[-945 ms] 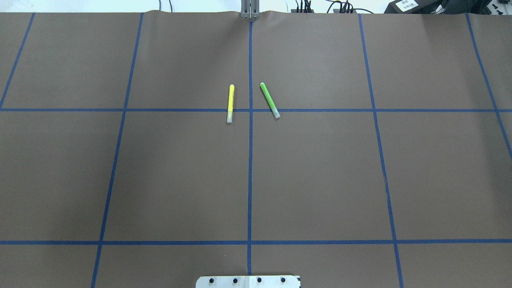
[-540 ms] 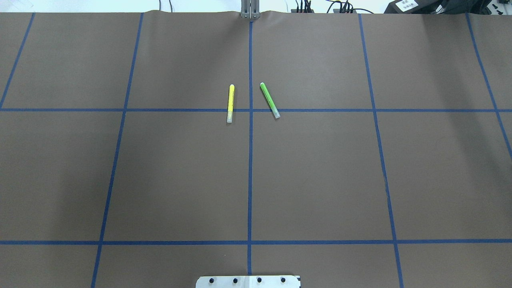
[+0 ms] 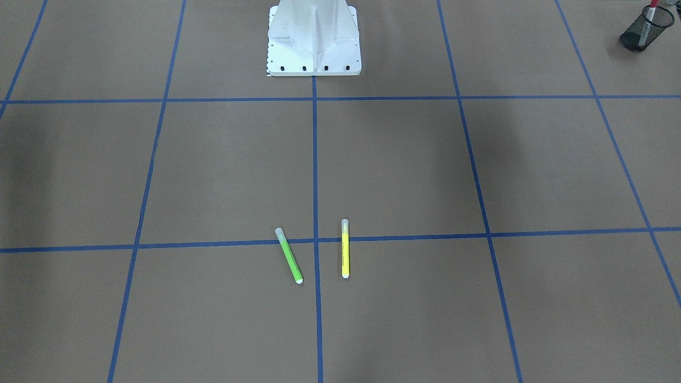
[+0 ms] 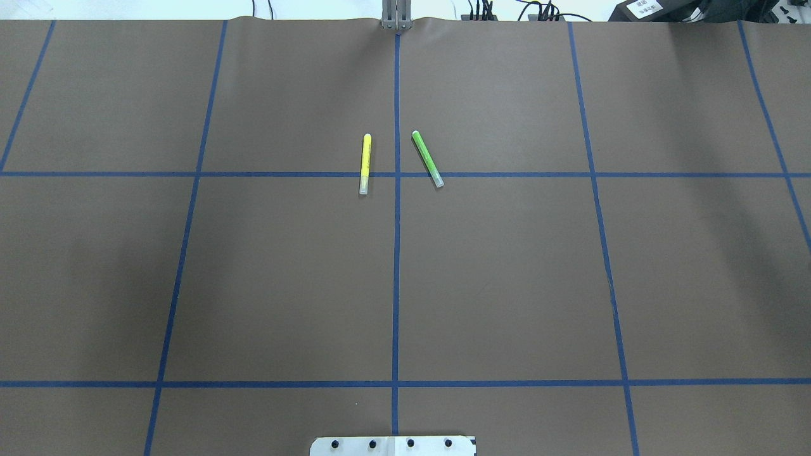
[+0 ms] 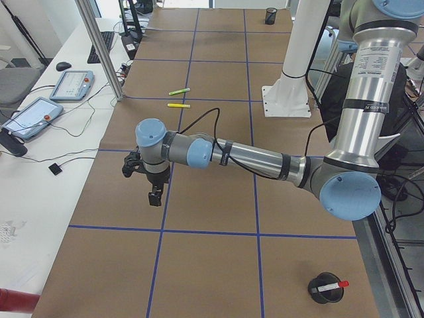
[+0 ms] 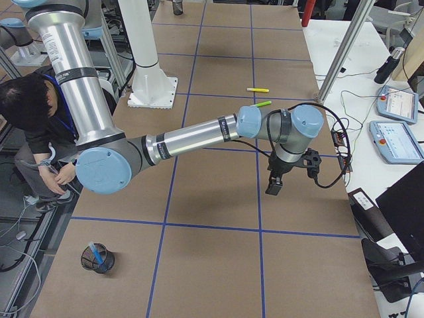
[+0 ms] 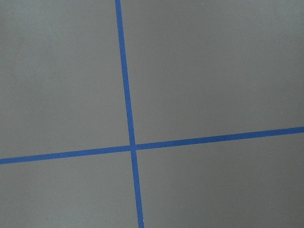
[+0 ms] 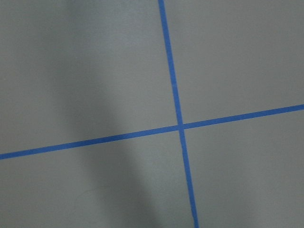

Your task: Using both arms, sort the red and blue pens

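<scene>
Brown paper covers the whole desk (image 4: 507, 285), and blue tape lines (image 4: 396, 253) cut it into big squares. Close to the robot's white base (image 3: 314, 37) stand two black mesh cups, one near each end of the desk. The left cup (image 5: 322, 296) has the red pen (image 5: 333, 285) in it, leaning on the rim. The right cup (image 6: 97, 263) has the blue pen (image 6: 97, 253) in it. So both pens look sorted, each on its own side.

Further out, the left arm (image 5: 252, 158) reaches over the desk. Its left pincer (image 5: 154, 192) hangs above the paper near a tape line. The right arm (image 6: 192, 138) does the same on the other side with the right pincer (image 6: 273, 185). Both pincers show only small and from the side, so I cannot tell if they are spread or pressed together. No pen shows in either one. The wrist cameras see just bare paper and a tape cross.

About as far out, in the middle of the desk, lie the yellow highlighter (image 4: 365, 163) and the green highlighter (image 4: 427, 158). They are near each other but not touching, one on each side of the middle line. They are not part of the job. Past the far edge sit some black cables (image 4: 538, 9).

I think the step now is to finish up and bring the arms home. To do it well, keep both pincers high and move slowly. Steer wide of the cups so no pen tips out, and leave the two highlighters where they are.
</scene>
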`<state>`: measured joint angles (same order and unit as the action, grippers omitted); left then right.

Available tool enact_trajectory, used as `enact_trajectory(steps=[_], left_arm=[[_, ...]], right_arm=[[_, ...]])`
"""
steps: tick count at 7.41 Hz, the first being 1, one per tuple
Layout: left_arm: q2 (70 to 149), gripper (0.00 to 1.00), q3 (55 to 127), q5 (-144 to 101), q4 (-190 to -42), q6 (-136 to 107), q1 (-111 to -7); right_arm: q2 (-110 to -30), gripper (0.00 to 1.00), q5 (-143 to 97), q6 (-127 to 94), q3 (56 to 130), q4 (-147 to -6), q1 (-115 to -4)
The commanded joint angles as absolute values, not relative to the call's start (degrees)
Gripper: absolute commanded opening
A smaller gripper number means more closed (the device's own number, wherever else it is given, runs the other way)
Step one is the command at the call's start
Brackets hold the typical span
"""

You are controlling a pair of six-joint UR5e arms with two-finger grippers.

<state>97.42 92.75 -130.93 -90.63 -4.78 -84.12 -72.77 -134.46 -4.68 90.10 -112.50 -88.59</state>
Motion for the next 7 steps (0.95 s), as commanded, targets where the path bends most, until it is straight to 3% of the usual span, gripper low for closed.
enact_trajectory(steps=[1, 7], left_arm=[[93.53, 1.00, 91.49, -131.04, -91.67, -0.64, -85.33], [90.00, 1.00, 90.79, -131.13, -91.85, 3.78, -88.24]], right_arm=[[-82.56, 1.00, -134.21, -5.09, 89.56, -96.26, -88.51], [-85.60, 1.00, -137.44, -8.09, 89.30, -93.94, -89.03]])
